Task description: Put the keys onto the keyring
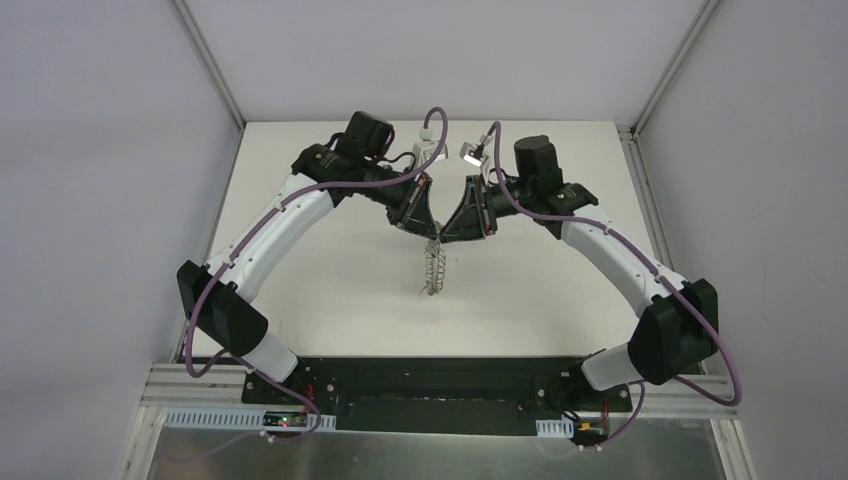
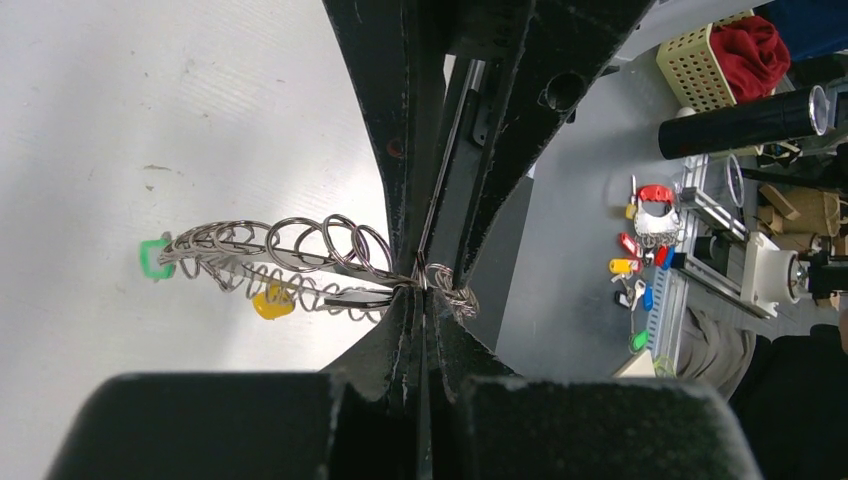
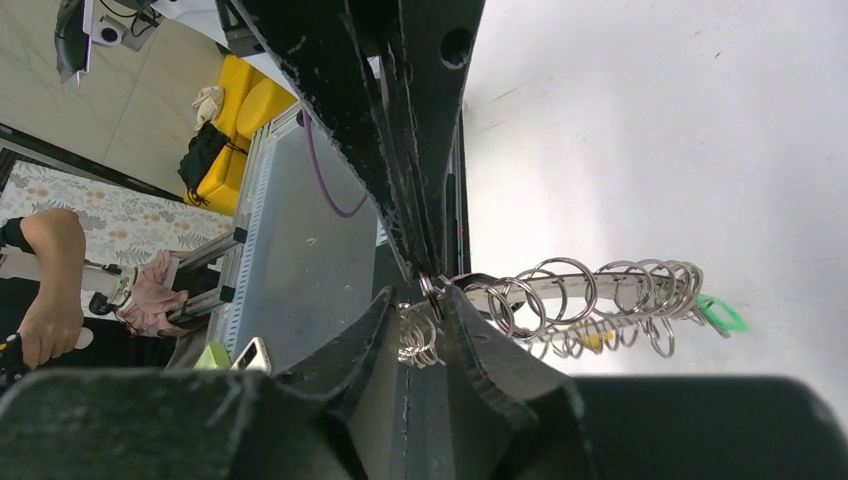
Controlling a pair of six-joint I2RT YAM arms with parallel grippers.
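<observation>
The keyring (image 1: 432,268) hangs as a floppy loop of wire rings from where both grippers meet above the white table. My left gripper (image 2: 428,292) is shut on the keyring's (image 2: 300,262) top end. A green key head (image 2: 153,258) and a yellow-orange one (image 2: 272,302) hang on it at the far end. In the right wrist view my right gripper (image 3: 420,298) has its jaws a little apart, with a cluster of small rings between them. The keyring (image 3: 600,282) stretches right to the green head (image 3: 722,313) and the yellow head (image 3: 595,338). I cannot make out the black key for sure.
The white table (image 1: 330,270) is walled at the back and sides. Off its near edge the left wrist view shows a bench with coloured key tags (image 2: 640,265), a black cylinder (image 2: 740,125) and a basket (image 2: 690,60). A person's arm (image 3: 45,290) shows beyond the near side.
</observation>
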